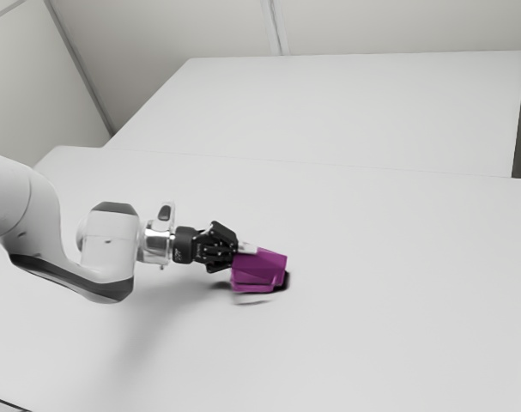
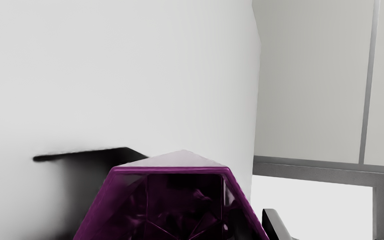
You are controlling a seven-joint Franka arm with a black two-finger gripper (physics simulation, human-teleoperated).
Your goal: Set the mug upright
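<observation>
Exterior view coverage finds a purple mug (image 1: 259,268) tipped on its side at the table (image 1: 389,249), its base end toward the exterior view's right, the black gripper (image 1: 238,253) hard up against its near end. Whether the gripper is open or closed on the mug cannot be told; nor can it be told whether the mug bears fully on the table or rides slightly clear of it.

Trouble, if it comes, would likely start with the hold. Slanted, faceted walls offer little flat surface, and a pinch high on the slope could let the mug squirt out or twist as the wrist turns. A turn made too low might drive the rim or a corner of the base into the table, levering the mug loose. Rotation the wrong way would leave it mouth-down, and a release short of vertical could send it rocking off a base edge and back onto its side.

The arm (image 1: 108,249) reaches in low from the exterior view's left, its elbow bent down near the table and the gripper pointing almost level rather than downward. The wrist view looks into the open mouth, which faces the gripper, with a dark shadow (image 2: 95,166) on the table beside it. Righting the mug appears to call for roughly a quarter turn, mouth to ceiling.
</observation>
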